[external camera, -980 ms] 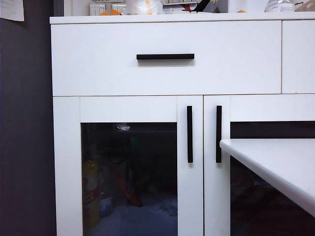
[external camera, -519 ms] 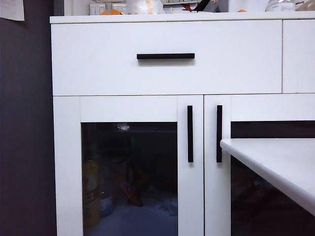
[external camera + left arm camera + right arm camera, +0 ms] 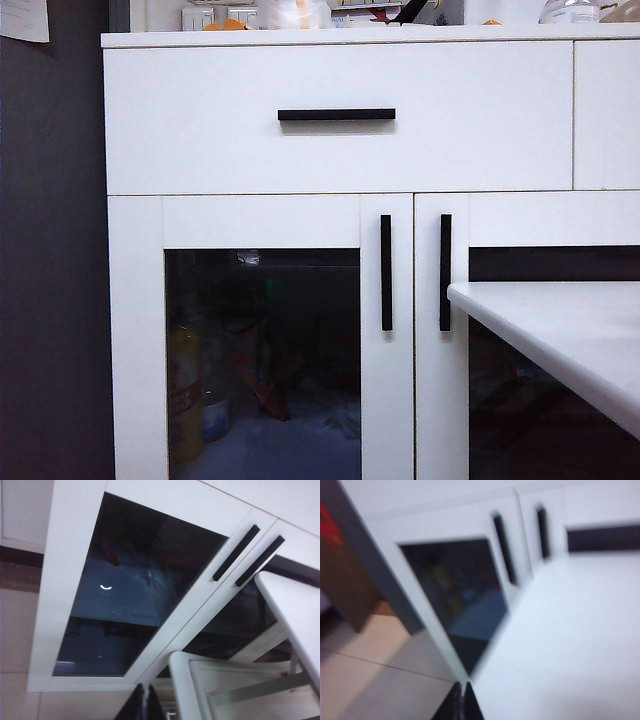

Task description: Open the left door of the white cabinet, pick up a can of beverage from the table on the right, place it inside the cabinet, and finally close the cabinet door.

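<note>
Left door of white cabinet shut, rigid, glass fragile, best hooked at its vertical bar handle; left gripper and right gripper closed, empty, well back.

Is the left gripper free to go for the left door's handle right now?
Probably yes: the left gripper is shut and empty, nothing stands before the closed left door, and its handle is unobstructed.
</note>
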Available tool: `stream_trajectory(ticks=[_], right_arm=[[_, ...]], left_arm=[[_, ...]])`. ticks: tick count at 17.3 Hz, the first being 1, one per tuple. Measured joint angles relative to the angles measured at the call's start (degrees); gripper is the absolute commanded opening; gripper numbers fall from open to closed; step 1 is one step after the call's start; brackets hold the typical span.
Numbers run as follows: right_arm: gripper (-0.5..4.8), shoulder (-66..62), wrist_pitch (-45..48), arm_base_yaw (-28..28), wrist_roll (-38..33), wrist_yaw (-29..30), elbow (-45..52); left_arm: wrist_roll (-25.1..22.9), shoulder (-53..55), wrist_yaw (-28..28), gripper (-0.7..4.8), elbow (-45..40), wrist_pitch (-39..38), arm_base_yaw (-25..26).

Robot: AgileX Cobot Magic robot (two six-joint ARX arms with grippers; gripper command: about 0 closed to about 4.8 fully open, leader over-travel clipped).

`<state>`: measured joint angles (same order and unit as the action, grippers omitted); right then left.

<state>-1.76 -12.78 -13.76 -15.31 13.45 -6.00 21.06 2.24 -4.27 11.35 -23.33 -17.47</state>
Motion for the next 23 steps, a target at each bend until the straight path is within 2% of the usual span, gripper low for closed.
stream_trajectory(ticks=[2,4,12,15,17,21,23], right_arm=[[-0.01,0.02,0.15,0.0,-0.04,-7.61,2.25],[-0.01,0.02,0.22,0.02,0.0,-11.61,4.48],[-0.01,1.57,0.2,0.09,0.11,-12.22,4.68],[-0.01,1.57,0.79,0.76,0.13,-12.09,4.79],[-0.01,1.57,0.79,4.37,0.15,-11.89,4.81],[-0.01,1.57,0.81,10.1,0.15,-11.98,4.81],[-0.01,1.57,0.9,11.67,0.15,-11.96,4.85]], left_arm=[[0.46,-0.02,-0.09,-0.05,-0.24,-0.68,0.0],[0.44,-0.04,-0.09,-0.05,-0.24,-0.79,0.0],[0.44,-1.97,-0.17,-0.05,-1.62,-0.66,0.2],[0.44,-2.03,-1.49,-0.05,-2.89,-0.76,5.2],[0.44,-2.03,-1.51,-0.05,-4.37,-0.85,12.66],[0.48,-1.88,-1.16,-0.05,-6.99,0.35,21.99],[0.46,-2.01,-1.07,-0.05,-8.74,8.13,23.89]])
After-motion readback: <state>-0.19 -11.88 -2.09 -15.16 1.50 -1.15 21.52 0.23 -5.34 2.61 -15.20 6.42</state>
